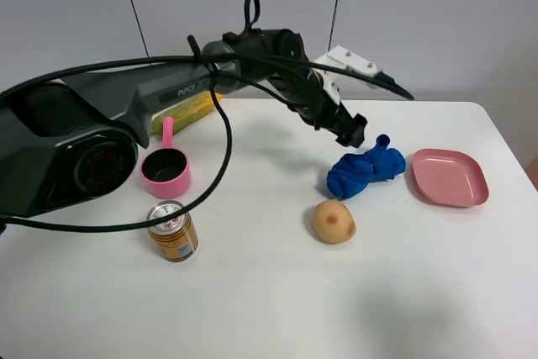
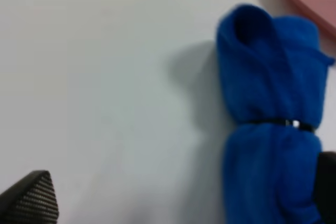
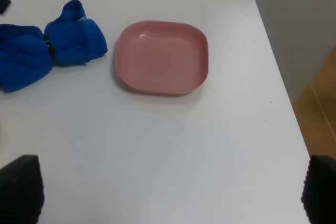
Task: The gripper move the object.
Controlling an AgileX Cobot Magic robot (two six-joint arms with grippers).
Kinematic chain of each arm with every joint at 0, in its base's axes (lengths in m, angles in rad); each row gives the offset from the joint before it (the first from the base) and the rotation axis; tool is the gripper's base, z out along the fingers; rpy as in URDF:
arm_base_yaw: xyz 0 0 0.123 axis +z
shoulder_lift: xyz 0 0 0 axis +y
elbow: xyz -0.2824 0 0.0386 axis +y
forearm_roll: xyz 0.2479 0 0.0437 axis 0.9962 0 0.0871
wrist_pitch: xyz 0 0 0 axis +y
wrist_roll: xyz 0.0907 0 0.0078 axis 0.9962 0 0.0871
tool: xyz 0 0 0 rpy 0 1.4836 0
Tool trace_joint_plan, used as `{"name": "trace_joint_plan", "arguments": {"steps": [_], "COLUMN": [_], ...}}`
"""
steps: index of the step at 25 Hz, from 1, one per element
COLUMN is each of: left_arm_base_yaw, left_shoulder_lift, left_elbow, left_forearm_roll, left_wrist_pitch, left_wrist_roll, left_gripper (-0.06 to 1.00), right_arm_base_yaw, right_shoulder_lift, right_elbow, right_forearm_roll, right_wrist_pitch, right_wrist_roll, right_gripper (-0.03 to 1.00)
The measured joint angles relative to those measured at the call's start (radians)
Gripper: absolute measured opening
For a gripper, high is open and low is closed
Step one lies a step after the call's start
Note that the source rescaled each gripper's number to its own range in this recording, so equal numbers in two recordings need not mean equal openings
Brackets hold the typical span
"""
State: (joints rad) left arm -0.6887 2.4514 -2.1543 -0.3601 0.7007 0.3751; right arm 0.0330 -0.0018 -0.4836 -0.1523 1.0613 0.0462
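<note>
A blue cloth bundle (image 1: 366,171), tied round its middle with a dark band, lies on the white table beside a pink plate (image 1: 449,177). My left gripper (image 1: 351,130) reaches across the middle and hovers just above and behind the cloth. In the left wrist view the gripper (image 2: 178,192) is open and empty, with the cloth (image 2: 270,129) close to one fingertip (image 2: 328,182). The right wrist view shows the cloth (image 3: 47,51) and the plate (image 3: 161,57) from farther off. My right gripper (image 3: 169,190) is open and empty there. The right arm is outside the high view.
A potato (image 1: 334,221) lies just in front of the cloth. A drink can (image 1: 172,230), a pink handled cup (image 1: 166,170) and a yellow object (image 1: 189,113) sit at the left under the arm. The table's right edge (image 3: 273,77) runs close beyond the plate.
</note>
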Motion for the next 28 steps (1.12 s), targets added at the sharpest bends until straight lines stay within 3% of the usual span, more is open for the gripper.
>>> {"name": "trace_joint_plan", "arguments": {"steps": [15, 28], "left_arm_base_yaw": [0.308, 0.500], "left_shoulder_lift": [-0.089, -0.156], "left_elbow": [0.000, 0.000], "left_forearm_roll": [0.041, 0.116], "left_wrist_pitch": [0.270, 0.489], "left_wrist_roll": [-0.019, -0.043], "left_gripper": [0.99, 1.00], "right_arm_base_yaw": [0.000, 0.000], "right_shoulder_lift": [0.000, 0.000], "right_elbow": [0.000, 0.000], "right_forearm_roll": [0.000, 0.000], "right_wrist_pitch": [0.000, 0.000], "right_wrist_roll": [0.000, 0.000], "right_gripper": [1.00, 1.00]}}
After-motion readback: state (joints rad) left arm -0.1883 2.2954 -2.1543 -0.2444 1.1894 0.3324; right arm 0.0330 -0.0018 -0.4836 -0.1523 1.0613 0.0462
